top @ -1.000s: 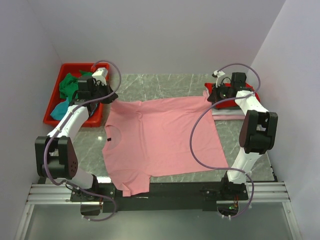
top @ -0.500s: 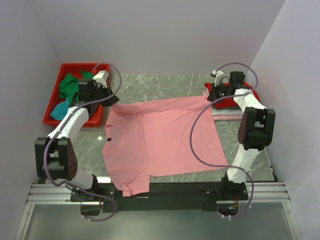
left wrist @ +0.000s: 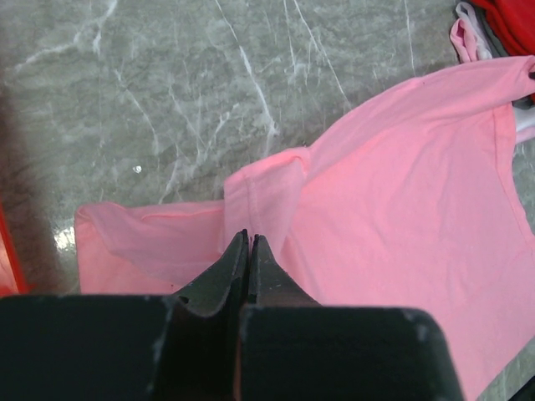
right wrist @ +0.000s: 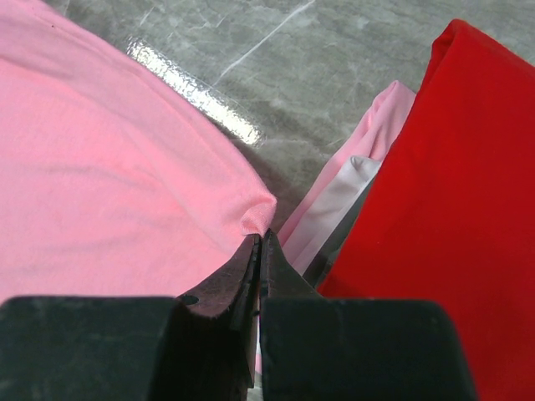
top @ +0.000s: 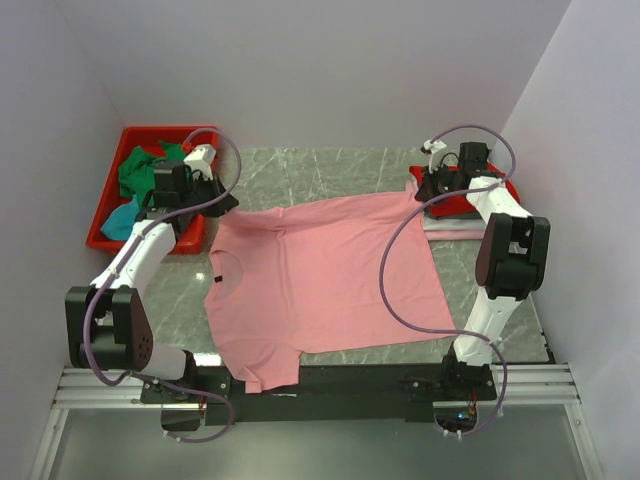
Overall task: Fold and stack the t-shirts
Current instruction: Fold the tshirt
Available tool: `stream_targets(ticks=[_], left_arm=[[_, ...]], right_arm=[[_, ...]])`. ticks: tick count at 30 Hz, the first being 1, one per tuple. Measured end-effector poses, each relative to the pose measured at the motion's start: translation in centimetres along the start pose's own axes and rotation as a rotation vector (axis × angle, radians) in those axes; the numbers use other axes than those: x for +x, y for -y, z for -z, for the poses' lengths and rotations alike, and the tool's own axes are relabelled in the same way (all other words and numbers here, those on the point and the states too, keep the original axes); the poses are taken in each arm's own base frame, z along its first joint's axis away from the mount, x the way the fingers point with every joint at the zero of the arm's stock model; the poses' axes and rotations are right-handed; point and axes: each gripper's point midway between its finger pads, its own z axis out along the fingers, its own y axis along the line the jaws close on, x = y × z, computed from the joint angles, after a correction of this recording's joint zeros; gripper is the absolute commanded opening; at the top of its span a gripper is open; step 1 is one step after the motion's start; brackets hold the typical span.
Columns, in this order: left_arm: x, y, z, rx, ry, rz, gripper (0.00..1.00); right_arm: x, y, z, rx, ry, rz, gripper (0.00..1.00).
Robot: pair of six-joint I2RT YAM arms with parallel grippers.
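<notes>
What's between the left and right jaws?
Only the salmon pink t-shirt: its far edge spans from one pair of jaws to the other, both pinching it. The top view shows it.

Left gripper (top: 226,203), pinching salmon t-shirt (top: 320,270), shifted slightly toward the front; left arm (top: 135,255) swung outward.

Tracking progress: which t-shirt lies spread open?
The salmon pink t-shirt, opened across the table; the red t-shirt lies folded, the green t-shirt bunched in the bin.
</notes>
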Motion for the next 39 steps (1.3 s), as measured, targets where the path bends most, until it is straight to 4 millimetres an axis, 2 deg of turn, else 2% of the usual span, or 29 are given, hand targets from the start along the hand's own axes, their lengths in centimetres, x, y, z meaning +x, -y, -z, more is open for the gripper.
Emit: stream_targets(ticks=[10, 23, 33, 39], left_arm=[[1.4, 0.7, -0.1, 0.014, -0.033, 0.017, 0.01], [2.0, 1.5, 1.6, 0.016, -0.030, 0.025, 0.01], [2.8, 1.6, 2.1, 0.013, -0.040, 0.031, 0.01], [3.3, 1.5, 2.4, 0.006, -0.044, 0.033, 0.01]], right_arm=[[0.3, 0.1, -0.1, 0.009, -0.020, 0.038, 0.00], [-0.1, -0.9, -1.0, 0.016, -0.046, 0.122, 0.01], [2.0, -1.1, -1.4, 0.014, -0.079, 0.133, 0.04], [2.5, -1.0, -1.1, 0.019, -0.084, 0.141, 0.05]])
